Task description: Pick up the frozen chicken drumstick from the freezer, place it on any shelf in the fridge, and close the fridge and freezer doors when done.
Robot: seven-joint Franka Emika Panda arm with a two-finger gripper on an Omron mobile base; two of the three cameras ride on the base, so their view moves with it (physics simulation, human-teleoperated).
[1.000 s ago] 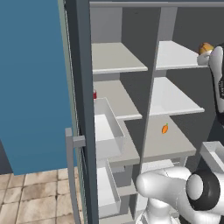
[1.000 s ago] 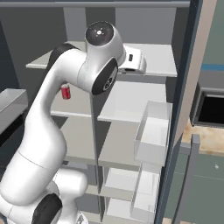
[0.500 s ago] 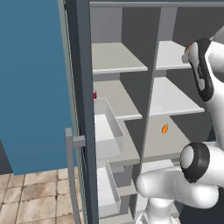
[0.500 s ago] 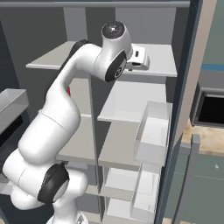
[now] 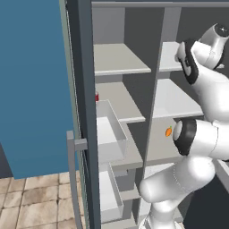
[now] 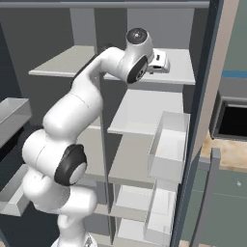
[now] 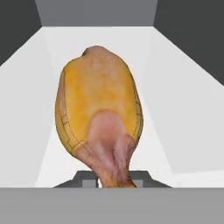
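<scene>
Fingers (image 7: 114,180) clenched on the narrow bone end of the frozen chicken drumstick (image 7: 98,116); fat golden body pointing away from the hand, hanging over the pale top shelf (image 6: 181,65) of the right-hand column; contact with the shelf not resolvable from the hand view. Wrist reaching in at top-shelf level in the right base view; drumstick itself hidden behind the wrist there.

Handling, judged: frozen, so stiff and hard, no give under the fingers; rounded and likely slick, prone to pivoting about the thin end with most of the mass out front; light for this arm. Grip at the bone end workable for a short carry, though a hold nearer the thick middle would swing less; rounded body likely to roll a little once set down, so lowering until resting before letting go advisable.

Both doors (image 5: 33,85) standing open; small orange piece (image 5: 168,131) on a lower shelf, well apart from the hand.
</scene>
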